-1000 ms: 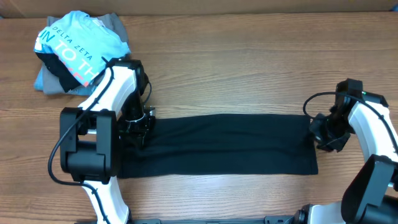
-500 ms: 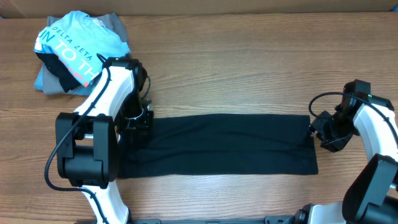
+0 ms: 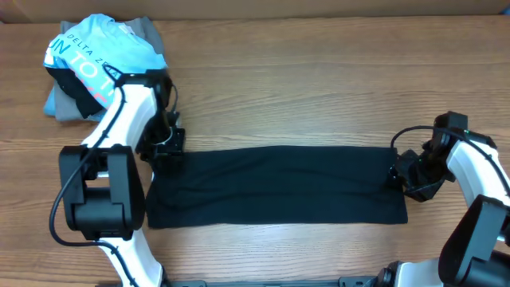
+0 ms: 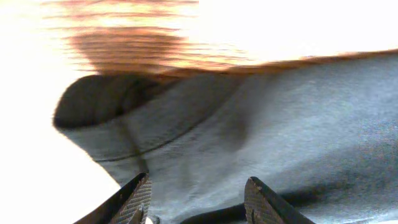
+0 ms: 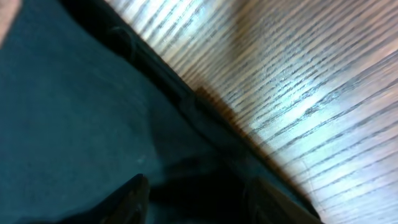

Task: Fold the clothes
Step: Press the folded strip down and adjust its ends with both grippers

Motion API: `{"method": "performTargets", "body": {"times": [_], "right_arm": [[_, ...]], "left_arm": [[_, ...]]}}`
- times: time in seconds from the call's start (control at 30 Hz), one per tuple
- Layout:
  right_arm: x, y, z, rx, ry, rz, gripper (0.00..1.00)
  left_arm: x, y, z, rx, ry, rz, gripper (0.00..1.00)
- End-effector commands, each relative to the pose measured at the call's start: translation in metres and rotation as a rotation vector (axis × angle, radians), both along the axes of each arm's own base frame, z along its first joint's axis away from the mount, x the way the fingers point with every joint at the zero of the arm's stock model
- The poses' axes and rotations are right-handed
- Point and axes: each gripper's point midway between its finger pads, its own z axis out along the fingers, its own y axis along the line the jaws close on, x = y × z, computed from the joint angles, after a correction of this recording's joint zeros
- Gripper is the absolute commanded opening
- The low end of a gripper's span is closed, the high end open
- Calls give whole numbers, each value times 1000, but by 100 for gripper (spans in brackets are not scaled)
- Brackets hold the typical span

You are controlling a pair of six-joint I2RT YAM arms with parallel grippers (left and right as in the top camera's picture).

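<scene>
Black soft fabric garment [image 3: 275, 185] lies as a long strip, crosswise folds remaining; my left fingers [image 4: 138, 198] and right fingers [image 5: 134, 194] are released.

Brightly lit wood-grain table [image 3: 319, 96], cardboard-brown backdrop.

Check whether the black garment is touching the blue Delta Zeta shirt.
Apart. The overhead view shows a strip of bare table between the black garment and the blue shirt.
</scene>
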Motion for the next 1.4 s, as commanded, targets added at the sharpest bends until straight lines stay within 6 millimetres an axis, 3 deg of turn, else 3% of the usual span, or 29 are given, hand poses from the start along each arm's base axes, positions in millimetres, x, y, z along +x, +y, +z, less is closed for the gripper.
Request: {"method": "performTargets", "body": {"times": [0.0, 0.17, 0.33, 0.7, 0.93, 1.03, 1.2, 1.3, 1.37], "right_arm": [[1, 6, -5, 28, -30, -5, 34], [-22, 8, -12, 22, 50, -18, 4], [-39, -1, -20, -45, 119, -65, 4], [-31, -3, -23, -56, 83, -71, 8], [-31, -3, -23, -55, 82, -71, 10], [-31, -3, -23, -55, 82, -71, 10], [-31, -3, -23, -55, 84, -72, 10], [-31, -3, -23, -55, 82, -72, 10], [-30, -3, -23, -55, 81, -72, 10]], "left_arm": [[8, 4, 14, -81, -55, 71, 52], [10, 6, 16, -182, -67, 101, 51], [19, 0, 17, -231, -108, 85, 53], [21, -10, 16, -226, -114, 40, 57], [-5, -4, 22, -177, -16, 38, 45], [-7, 10, 34, -87, -39, 63, 46], [-18, 16, 54, -51, -83, 86, 52], [-32, 15, 46, -50, -72, 94, 56], [-40, 14, 31, -48, -58, 109, 58]]}}
